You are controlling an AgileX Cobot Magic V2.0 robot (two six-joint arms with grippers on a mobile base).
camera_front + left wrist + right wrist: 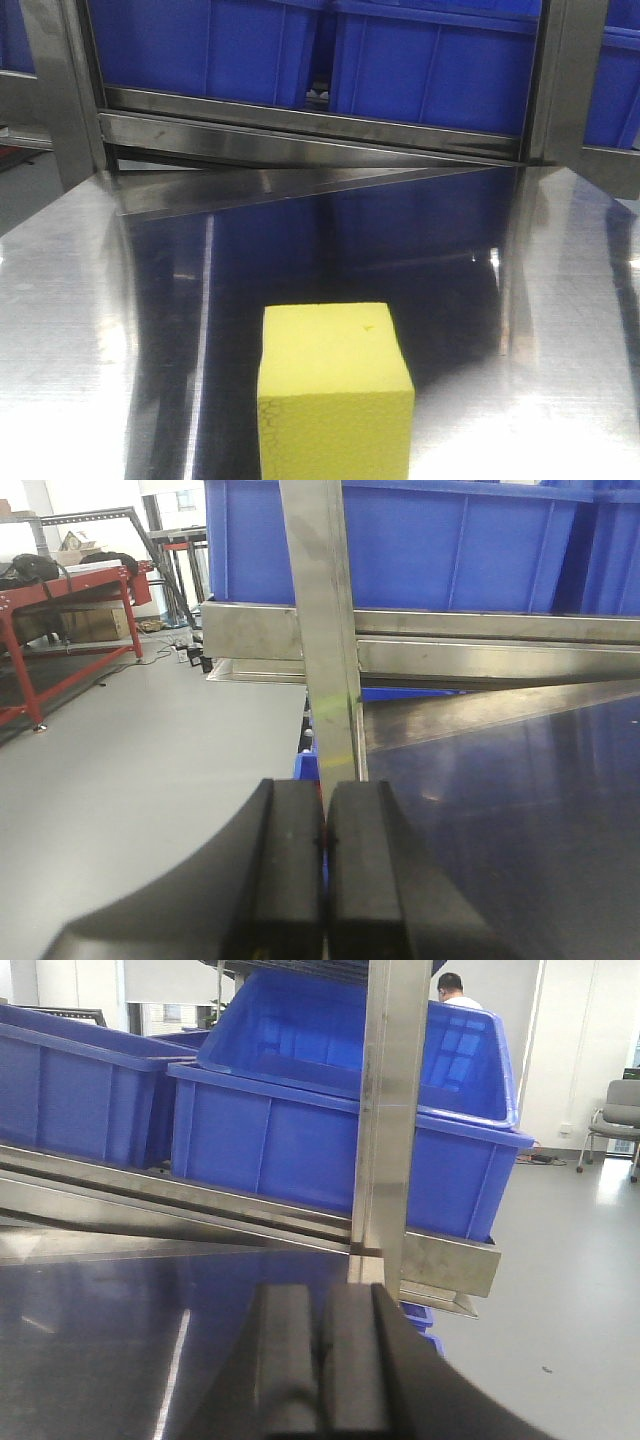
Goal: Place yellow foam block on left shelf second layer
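Observation:
The yellow foam block point(334, 395) is a bright yellow cube. It stands on the shiny steel table point(80, 330) at the bottom centre of the front view. No gripper shows in that view. My left gripper point(325, 815) is shut and empty in the left wrist view, at the table's left edge in front of a steel shelf post point(322, 630). My right gripper point(322, 1305) is shut and empty in the right wrist view, near the table's right edge before another post point(390, 1110). The block does not show in either wrist view.
Blue plastic bins point(300, 50) fill the steel shelf layer point(300, 135) behind the table. They also show in the left wrist view point(440, 545) and the right wrist view point(300, 1110). A red workbench point(60, 610) stands on the floor at left. A person point(455, 988) and a chair point(615, 1125) are far right.

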